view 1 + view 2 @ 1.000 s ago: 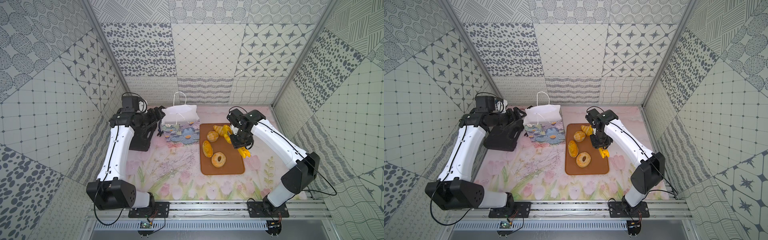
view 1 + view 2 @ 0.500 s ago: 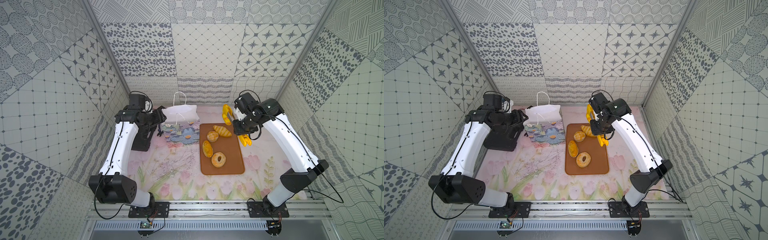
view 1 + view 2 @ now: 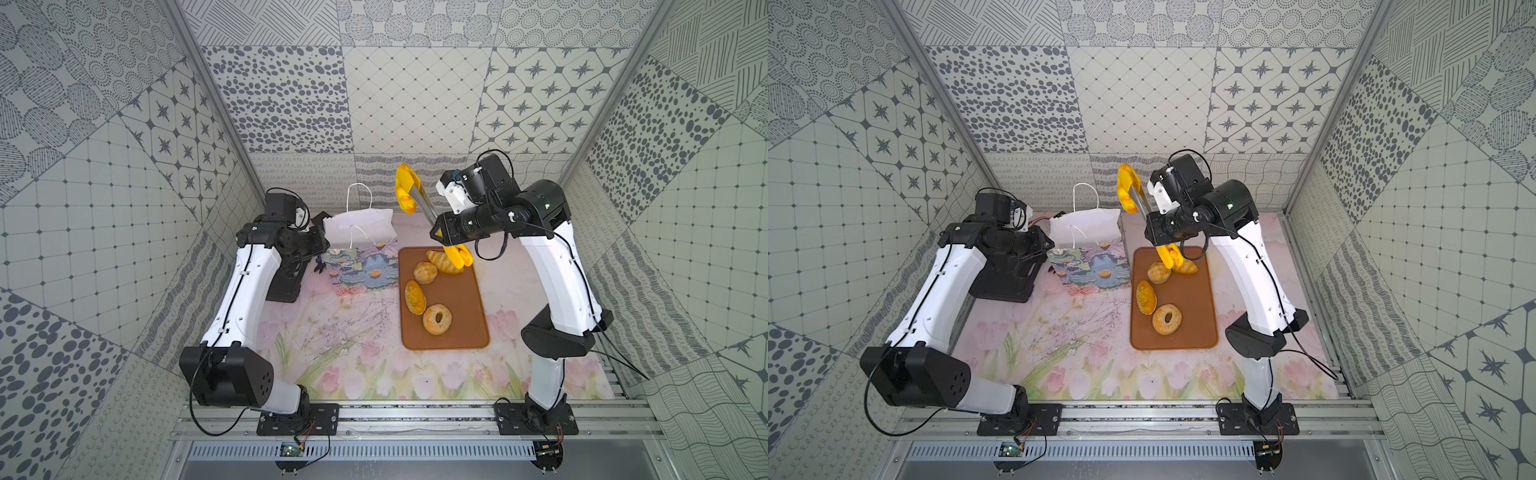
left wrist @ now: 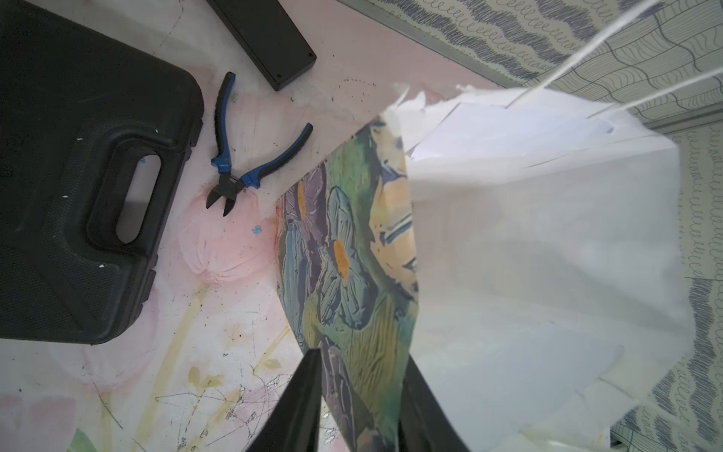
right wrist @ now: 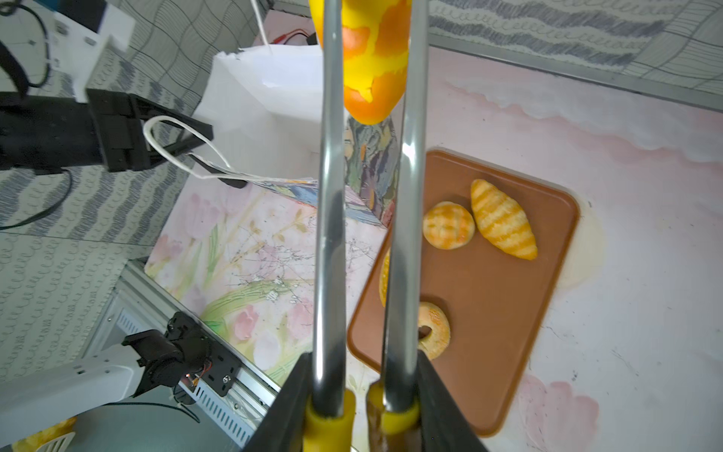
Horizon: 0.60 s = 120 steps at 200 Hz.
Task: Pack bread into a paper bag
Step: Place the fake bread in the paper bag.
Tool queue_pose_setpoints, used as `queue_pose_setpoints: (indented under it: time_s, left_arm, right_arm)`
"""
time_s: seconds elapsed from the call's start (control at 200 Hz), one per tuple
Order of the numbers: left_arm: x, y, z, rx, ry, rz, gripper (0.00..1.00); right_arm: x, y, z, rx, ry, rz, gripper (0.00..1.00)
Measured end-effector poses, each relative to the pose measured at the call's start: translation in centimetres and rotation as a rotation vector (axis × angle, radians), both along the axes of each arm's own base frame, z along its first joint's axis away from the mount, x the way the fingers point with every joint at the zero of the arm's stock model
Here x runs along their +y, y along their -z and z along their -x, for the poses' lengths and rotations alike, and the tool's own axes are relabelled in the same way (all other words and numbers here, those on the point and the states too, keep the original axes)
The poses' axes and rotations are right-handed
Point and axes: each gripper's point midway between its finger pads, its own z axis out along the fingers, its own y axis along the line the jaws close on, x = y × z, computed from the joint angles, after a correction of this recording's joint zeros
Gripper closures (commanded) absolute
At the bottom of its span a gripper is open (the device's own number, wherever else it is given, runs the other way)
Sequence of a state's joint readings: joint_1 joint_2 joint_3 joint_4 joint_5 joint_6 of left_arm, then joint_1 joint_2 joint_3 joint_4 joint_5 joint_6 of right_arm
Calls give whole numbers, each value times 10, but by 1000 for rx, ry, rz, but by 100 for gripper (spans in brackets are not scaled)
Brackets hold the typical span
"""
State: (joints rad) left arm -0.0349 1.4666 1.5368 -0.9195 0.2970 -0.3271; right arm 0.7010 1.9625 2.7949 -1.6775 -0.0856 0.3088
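Here right gripper (image 5: 360, 391), clamping tongs (image 5: 330, 235), holds one loaf (image 5: 371, 58) by the bag (image 3: 359, 226); four pieces (image 3: 424, 272) wait; left gripper (image 4: 360, 356) closure unclear.

The flower-printed paper bag (image 3: 359, 232) stood upright, open, left of the brown tray (image 3: 465, 307) holding a striped loaf (image 3: 442, 261), round bun (image 3: 424, 272), oval bun (image 3: 414, 296) and bagel (image 3: 436, 318); a second striped loaf (image 5: 371, 78) hung in tongs (image 3: 424, 203) above.

Bare counter (image 3: 332, 332) lies open in front of the paper bag (image 3: 359, 226), beside the tray (image 3: 465, 307); the black case (image 3: 286, 278) and pliers (image 4: 234, 172) crowd the bag's left-arm side; the fingers (image 4: 309, 391) of the left gripper (image 4: 360, 352) straddle that wall; raised tongs (image 3: 419, 199) slant just beside the bag's open mouth.
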Motion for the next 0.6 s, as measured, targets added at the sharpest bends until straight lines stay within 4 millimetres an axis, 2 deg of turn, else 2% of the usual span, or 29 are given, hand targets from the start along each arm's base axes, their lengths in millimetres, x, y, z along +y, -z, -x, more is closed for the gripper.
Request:
queue_pose_setpoints:
  time_s: [0.055, 0.285, 0.6]
  left_arm:
    - [-1, 2, -1, 0, 3, -1, 90]
    - [-2, 5, -2, -27, 15, -2, 92]
    - [-7, 2, -1, -60, 44, -5, 92]
  right_arm:
    - [7, 3, 4, 17, -24, -3, 82]
    - [18, 5, 16, 28, -68, 0, 82]
    - [38, 16, 30, 11, -128, 58, 82]
